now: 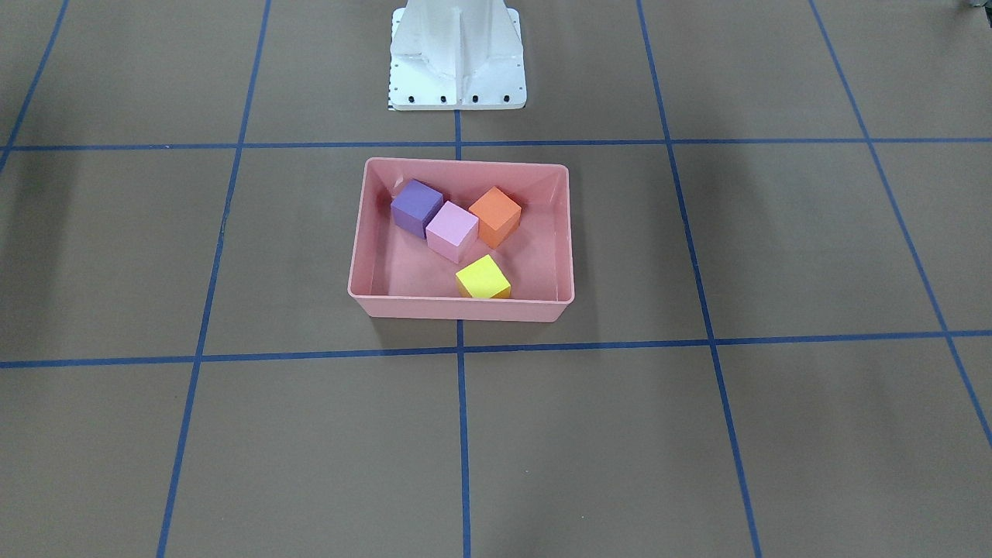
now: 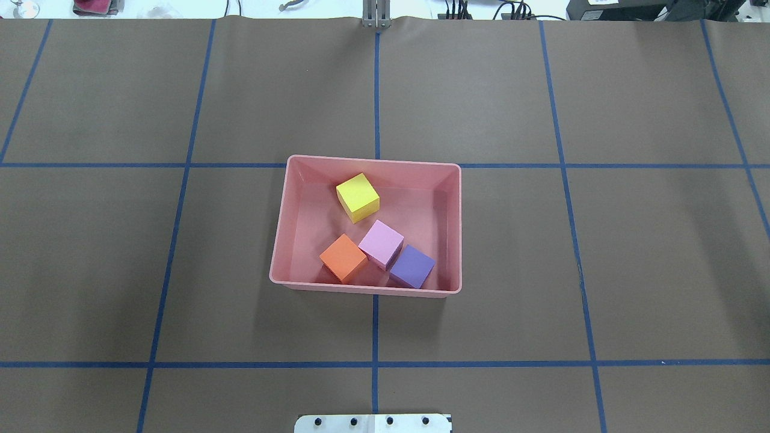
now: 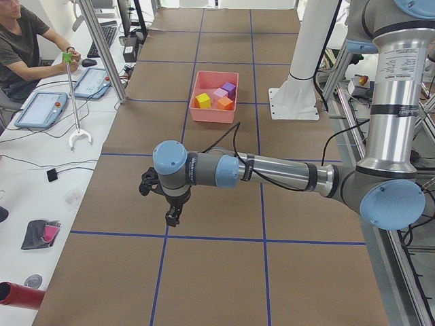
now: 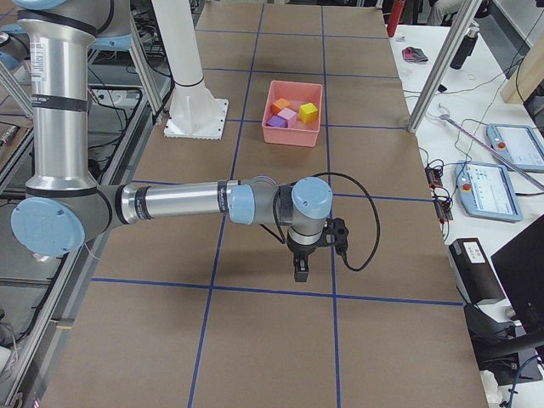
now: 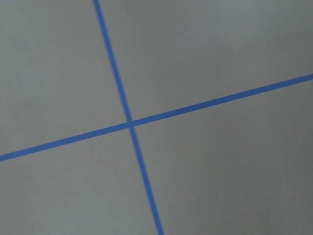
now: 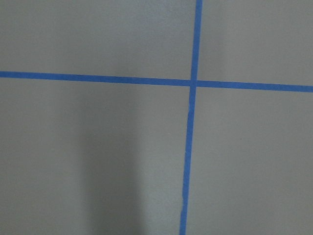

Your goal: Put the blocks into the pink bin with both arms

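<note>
The bin point(image 2: 283, 240) stands mid-way along the desk point(image 2: 601, 240), directly before the base point(image 2: 373, 423). Four blocks point(image 2: 381, 243) lie inside: three side by side near the base-side wall, one apart toward the opposite wall.

Brown paper-covered worktop point(image 2: 541, 240) lies open under and around the left black pincer point(image 3: 173, 217) and the right black pincer point(image 4: 301, 270). Well beyond both stands the shallow salmon-pink plastic bin point(image 2: 283, 240). Its floor is crowded by a purple cube point(image 2: 412, 266), light pink cube point(image 2: 381, 242), orange cube point(image 2: 343, 257) and yellow cube point(image 2: 357, 195). The white metal base point(image 1: 457, 70) stands near it.
</note>
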`<control>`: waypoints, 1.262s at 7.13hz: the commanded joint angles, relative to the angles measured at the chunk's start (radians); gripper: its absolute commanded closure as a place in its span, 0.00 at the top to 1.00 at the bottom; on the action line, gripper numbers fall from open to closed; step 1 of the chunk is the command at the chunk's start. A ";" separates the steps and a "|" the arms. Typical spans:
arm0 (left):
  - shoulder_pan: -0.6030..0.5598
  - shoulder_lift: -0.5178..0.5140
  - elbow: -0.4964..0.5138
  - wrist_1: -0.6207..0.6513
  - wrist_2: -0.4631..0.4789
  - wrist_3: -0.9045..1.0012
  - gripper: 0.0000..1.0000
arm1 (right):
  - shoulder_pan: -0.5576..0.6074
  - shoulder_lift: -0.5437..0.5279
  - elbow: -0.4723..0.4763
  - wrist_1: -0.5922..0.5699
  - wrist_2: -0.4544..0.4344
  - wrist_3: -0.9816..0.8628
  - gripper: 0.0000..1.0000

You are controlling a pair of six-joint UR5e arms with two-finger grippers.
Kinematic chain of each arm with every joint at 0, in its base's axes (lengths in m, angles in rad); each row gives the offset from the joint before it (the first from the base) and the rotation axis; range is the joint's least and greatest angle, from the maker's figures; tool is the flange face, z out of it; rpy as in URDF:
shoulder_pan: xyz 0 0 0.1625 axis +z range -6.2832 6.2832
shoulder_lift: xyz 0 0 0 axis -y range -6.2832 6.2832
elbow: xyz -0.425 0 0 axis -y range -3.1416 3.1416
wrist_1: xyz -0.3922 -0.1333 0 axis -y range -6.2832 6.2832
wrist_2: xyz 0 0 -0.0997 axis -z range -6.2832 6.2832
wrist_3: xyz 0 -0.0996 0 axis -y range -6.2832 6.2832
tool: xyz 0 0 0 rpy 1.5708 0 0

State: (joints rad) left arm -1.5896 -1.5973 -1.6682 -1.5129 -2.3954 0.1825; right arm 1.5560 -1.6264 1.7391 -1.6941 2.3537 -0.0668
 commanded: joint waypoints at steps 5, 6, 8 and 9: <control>-0.013 0.040 -0.022 -0.009 0.004 -0.077 1.00 | 0.003 0.036 -0.022 0.001 -0.007 -0.013 1.00; -0.015 0.042 -0.033 -0.004 0.002 -0.078 1.00 | 0.003 0.037 -0.038 0.001 -0.007 -0.013 1.00; -0.035 0.075 -0.048 0.000 0.004 -0.083 1.00 | 0.003 0.037 -0.039 0.001 -0.007 -0.013 1.00; -0.035 0.077 -0.048 0.003 0.001 -0.081 1.00 | 0.003 0.037 -0.047 0.001 -0.005 -0.013 1.00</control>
State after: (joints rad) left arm -1.6222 -1.5271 -1.7124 -1.5124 -2.3930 0.1015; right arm 1.5585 -1.5897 1.6989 -1.6935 2.3474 -0.0794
